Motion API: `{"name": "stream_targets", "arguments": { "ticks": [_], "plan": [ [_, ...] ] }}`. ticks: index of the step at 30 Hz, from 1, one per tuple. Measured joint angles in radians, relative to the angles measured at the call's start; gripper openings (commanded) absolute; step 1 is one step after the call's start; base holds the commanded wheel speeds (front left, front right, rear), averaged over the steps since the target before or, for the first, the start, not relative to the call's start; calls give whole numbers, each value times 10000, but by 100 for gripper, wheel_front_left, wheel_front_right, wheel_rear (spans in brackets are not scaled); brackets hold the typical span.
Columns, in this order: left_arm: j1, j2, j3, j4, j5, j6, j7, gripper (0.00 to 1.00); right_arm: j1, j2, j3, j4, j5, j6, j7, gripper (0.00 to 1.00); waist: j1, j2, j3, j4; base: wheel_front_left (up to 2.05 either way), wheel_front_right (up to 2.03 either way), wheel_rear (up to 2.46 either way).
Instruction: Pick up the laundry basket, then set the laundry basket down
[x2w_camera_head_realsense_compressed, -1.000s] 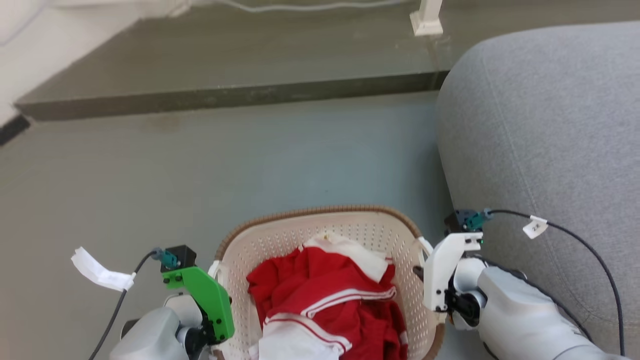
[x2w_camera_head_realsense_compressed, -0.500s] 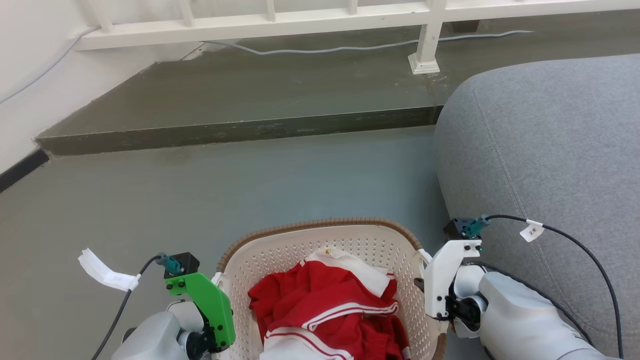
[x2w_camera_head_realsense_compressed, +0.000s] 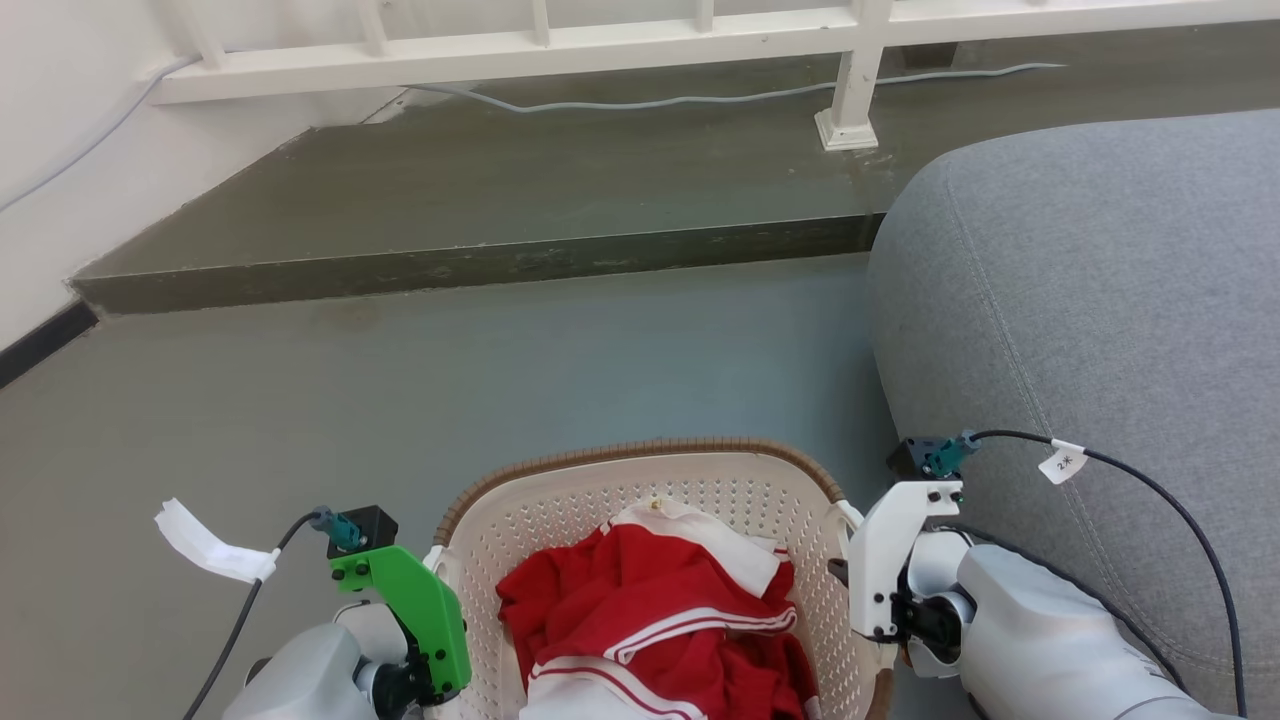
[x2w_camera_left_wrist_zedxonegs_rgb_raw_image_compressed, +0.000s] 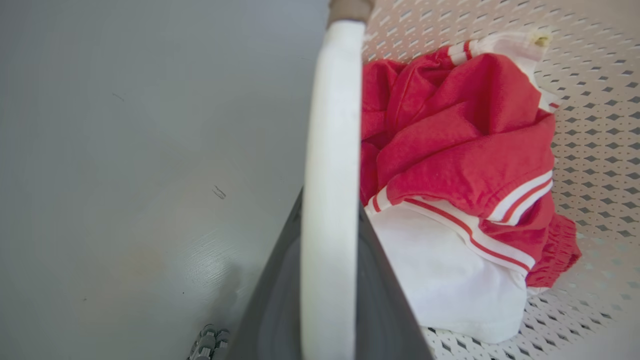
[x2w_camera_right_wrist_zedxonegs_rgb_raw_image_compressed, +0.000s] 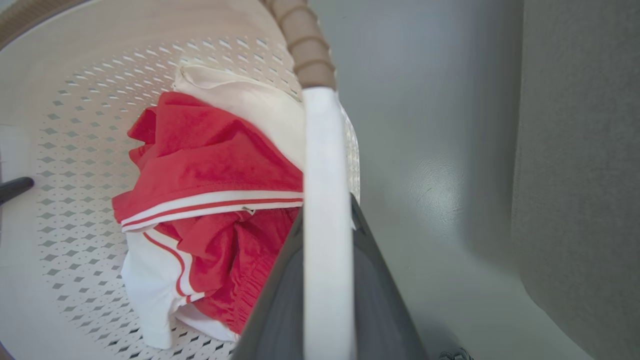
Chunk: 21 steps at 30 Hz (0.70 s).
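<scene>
Half laundry basket (x2w_camera_head_realsense_compressed: 640, 447) cropped | left claw (x2w_camera_left_wrist_zedxonegs_rgb_raw_image_compressed: 330, 210), right claw (x2w_camera_right_wrist_zedxonegs_rgb_raw_image_compressed: 327, 215) clamp it, tips hidden

Your head camera has moved since a second ago, so the whole head view has shifted. The white railing (x2w_camera_head_realsense_compressed: 540, 45) along the back now comes into the top of it. The raised step (x2w_camera_head_realsense_compressed: 500, 190) and the grey sofa (x2w_camera_head_realsense_compressed: 1080, 300) sit clearly lower in the picture. The laundry basket (x2w_camera_head_realsense_compressed: 640, 470), the left gripper (x2w_camera_head_realsense_compressed: 425, 640) and the right gripper (x2w_camera_head_realsense_compressed: 880, 590) also sit lower, but by much less than the floor behind them.
</scene>
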Motion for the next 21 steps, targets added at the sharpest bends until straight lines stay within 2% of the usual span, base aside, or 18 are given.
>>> {"name": "stream_targets", "arguments": {
  "ticks": [21],
  "plan": [
    [-3,-15,-146,35,-73,0,0,0,0,-29,249,0,192,0,86,0,1,0,50,14,0,0,0]
  ]
}}
